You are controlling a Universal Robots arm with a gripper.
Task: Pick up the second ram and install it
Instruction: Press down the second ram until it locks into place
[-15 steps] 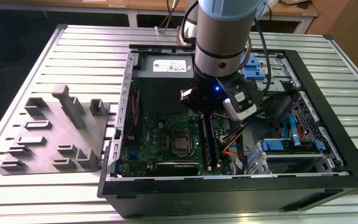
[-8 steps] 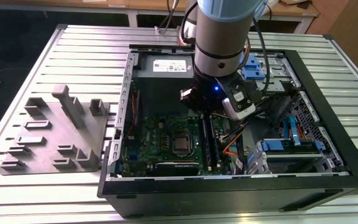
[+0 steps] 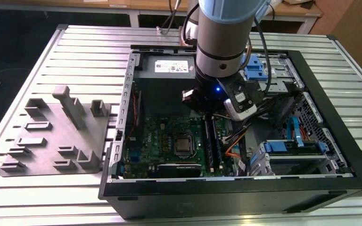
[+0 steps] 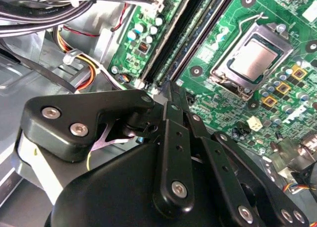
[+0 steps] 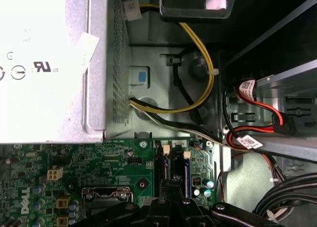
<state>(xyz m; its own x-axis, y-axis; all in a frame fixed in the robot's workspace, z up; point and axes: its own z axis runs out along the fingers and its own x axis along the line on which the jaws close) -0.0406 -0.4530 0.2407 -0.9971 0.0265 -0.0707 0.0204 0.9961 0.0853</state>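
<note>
Over the memory slots (image 5: 171, 172), gripper (image 4: 173, 96), exterior view adds holder tray (image 3: 55, 136)

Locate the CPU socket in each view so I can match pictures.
Exterior view: CPU socket on the exterior view's left of the memory slots.
Second wrist view: socket on the board beside the slots.
First wrist view: socket partly seen, beside the slots.
Shared landmark: memory slots.

Gripper (image 5: 171, 207) above the motherboard (image 5: 99, 172) slots, jaws seemingly closed.
</note>
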